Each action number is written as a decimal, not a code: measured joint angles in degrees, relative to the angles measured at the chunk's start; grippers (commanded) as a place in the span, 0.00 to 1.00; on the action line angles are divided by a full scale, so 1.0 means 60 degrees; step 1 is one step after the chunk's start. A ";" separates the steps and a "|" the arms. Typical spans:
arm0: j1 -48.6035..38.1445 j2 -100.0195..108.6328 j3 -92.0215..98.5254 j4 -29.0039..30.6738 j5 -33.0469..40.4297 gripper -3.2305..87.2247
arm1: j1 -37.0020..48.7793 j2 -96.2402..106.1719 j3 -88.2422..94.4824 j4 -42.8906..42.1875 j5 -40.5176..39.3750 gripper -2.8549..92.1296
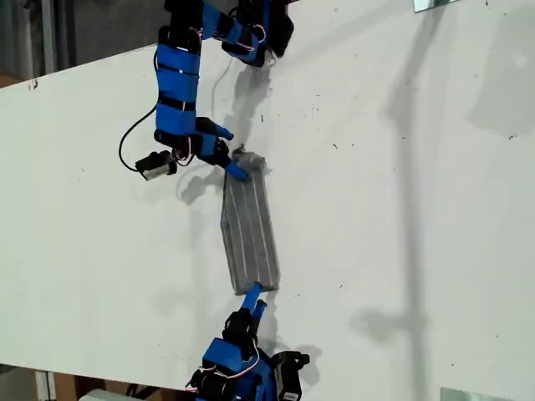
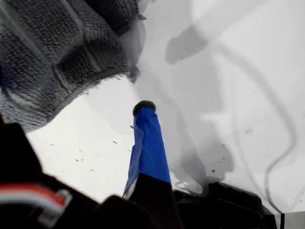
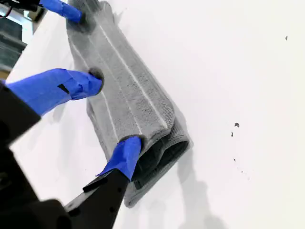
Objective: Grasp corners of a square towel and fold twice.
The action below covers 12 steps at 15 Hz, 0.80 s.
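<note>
Exterior view first: you see the towel folded into a long narrow strip near the middle of the white table. It runs from the far side toward the near side. My first gripper sits at the strip's far end, its blue tip touching the corner there, which looks a little rumpled. My second gripper reaches in from the near edge, and its tip hovers over the strip's near end.

First wrist view: you get a close look at bunched grey towel filling one side of the picture, with the bare table beyond it. One blue finger of my first gripper points down at the table just beside the cloth's edge. The other finger is out of sight, so you cannot tell whether this gripper has closed on the cloth or stands apart from it.

Second wrist view: you look along the strip, pale stripes running its length, with the stacked layers showing at the near end. My second gripper has its jaws partly open. One fingertip hovers over the near end and the other is at the strip's long edge. Nothing is pinched between them. At the far end, a blue finger of my first gripper touches the cloth.
</note>
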 measured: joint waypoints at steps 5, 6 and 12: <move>0.0000 0.0835 0.0645 0.0059 -0.0161 0.29 | -0.0264 -0.1406 0.0322 -0.1230 0.0322 0.17; 0.0044 0.0835 0.0645 0.0015 -0.0161 0.29 | -0.0366 -0.1406 0.0396 -0.1333 0.0542 0.03; -0.0161 0.0908 0.1172 0.0015 -0.0161 0.29 | -0.0015 0.1978 0.4409 -0.2007 0.1758 0.03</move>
